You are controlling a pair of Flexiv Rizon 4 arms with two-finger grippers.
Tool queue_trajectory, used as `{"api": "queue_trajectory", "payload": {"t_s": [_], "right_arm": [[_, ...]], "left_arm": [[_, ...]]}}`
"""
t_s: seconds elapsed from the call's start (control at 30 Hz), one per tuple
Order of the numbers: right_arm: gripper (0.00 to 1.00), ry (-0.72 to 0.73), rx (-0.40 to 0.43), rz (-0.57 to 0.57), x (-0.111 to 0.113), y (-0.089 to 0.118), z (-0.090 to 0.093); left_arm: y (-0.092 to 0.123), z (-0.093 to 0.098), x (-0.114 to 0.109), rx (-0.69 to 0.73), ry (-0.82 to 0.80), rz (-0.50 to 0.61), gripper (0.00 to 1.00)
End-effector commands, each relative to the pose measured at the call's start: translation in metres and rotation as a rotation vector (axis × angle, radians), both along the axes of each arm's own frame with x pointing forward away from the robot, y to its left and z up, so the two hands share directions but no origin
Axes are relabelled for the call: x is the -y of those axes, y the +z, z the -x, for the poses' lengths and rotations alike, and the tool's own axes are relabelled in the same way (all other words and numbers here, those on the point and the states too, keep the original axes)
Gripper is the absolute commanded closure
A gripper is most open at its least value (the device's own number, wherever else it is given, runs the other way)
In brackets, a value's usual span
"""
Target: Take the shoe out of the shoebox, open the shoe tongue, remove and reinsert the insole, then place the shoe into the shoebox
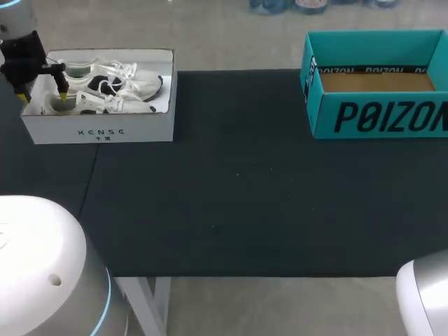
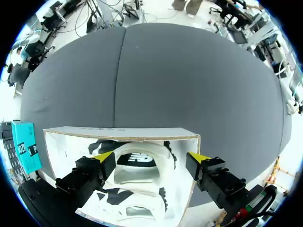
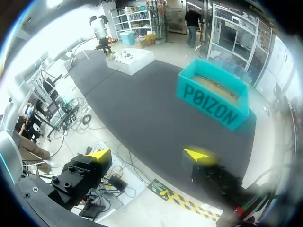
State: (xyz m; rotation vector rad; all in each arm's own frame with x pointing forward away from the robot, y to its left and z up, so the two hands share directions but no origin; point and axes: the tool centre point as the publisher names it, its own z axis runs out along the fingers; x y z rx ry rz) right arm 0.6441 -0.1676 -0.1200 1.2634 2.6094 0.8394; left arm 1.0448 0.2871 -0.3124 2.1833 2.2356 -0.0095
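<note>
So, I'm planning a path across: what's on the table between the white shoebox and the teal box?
Nothing: in the head view the dark table between the white shoebox and the teal box is bare.

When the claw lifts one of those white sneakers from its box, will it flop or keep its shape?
Probably keeps its shape: the sneaker under the left gripper has a collar standing open and rounded. Its loose laces would likely dangle and could snag on the white shoebox wall.
</note>
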Motion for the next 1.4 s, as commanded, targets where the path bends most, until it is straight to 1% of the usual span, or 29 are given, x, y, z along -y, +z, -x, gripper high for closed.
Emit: {"api": "queue_trajectory", "payload": {"t_s": [0.03,0.23,0.43,0.7,0.9,0.97,1.23,1.4], "right_arm": [[0.00,0.002,-0.008,0.002,0.000,0.002,-0.003],[0.00,0.002,-0.008,0.002,0.000,0.002,-0.003],[0.00,0.002,-0.008,0.002,0.000,0.002,-0.003],[0.00,0.002,-0.008,0.002,0.000,0.002,-0.003],[0.00,0.002,-0.008,0.002,0.000,0.002,-0.003],[0.00,0.002,-0.008,0.002,0.000,0.002,-0.003],[0.00,0.002,-0.008,0.002,0.000,0.002,-0.003],[0.00,0.002,-0.008,0.002,0.000,0.002,-0.003]], "left_arm": [[-0.005,0.009,-0.008,0.085,0.029,0.008,0.00],[-0.003,-0.001,-0.016,0.119,0.094,0.000,0.00],[-0.011,-0.013,-0.013,0.112,0.102,-0.013,0.00],[-0.018,-0.027,-0.016,0.093,0.119,-0.016,0.00],[-0.021,-0.032,-0.020,0.078,0.123,-0.020,0.00],[-0.025,-0.035,-0.022,0.072,0.125,-0.026,0.00],[-0.035,-0.037,-0.021,0.056,0.127,-0.029,0.00],[-0.036,-0.038,-0.019,0.052,0.122,-0.031,0.00]]}}
